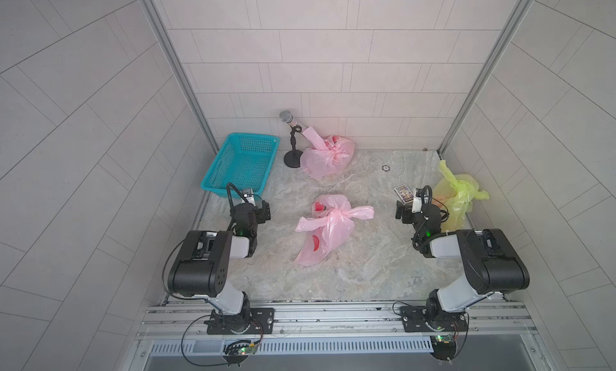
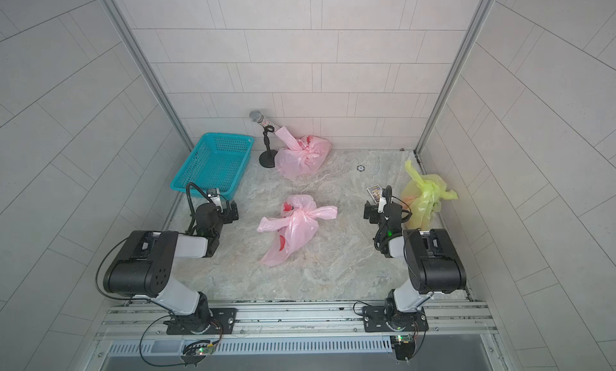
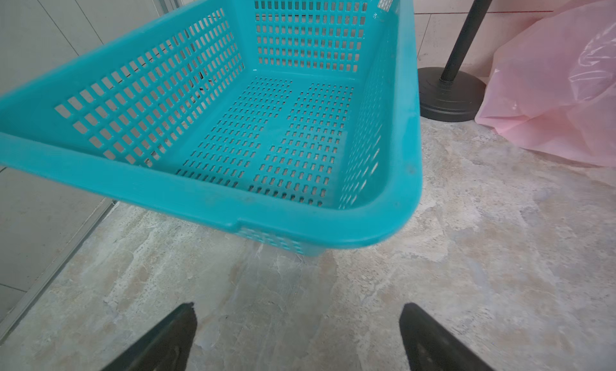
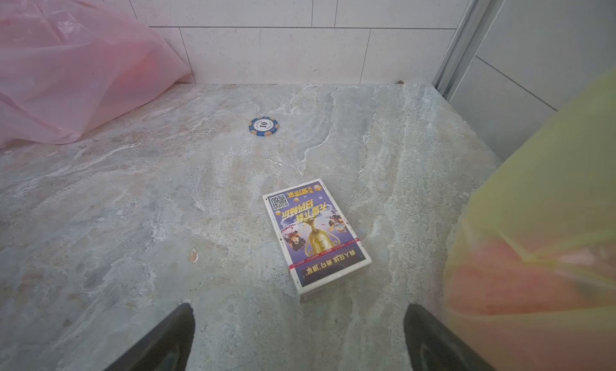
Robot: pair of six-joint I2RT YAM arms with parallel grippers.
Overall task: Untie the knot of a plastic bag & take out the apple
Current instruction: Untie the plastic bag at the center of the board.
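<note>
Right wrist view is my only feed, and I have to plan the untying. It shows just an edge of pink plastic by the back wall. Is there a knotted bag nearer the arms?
Observer: Yes. A knotted pink bag lies mid-table between the two arms, outside your frame.
Operator: Is the other arm already on it?
Observer: No. The left gripper is off to the bag's side, facing a teal basket, with its fingers spread and nothing between them.
</note>
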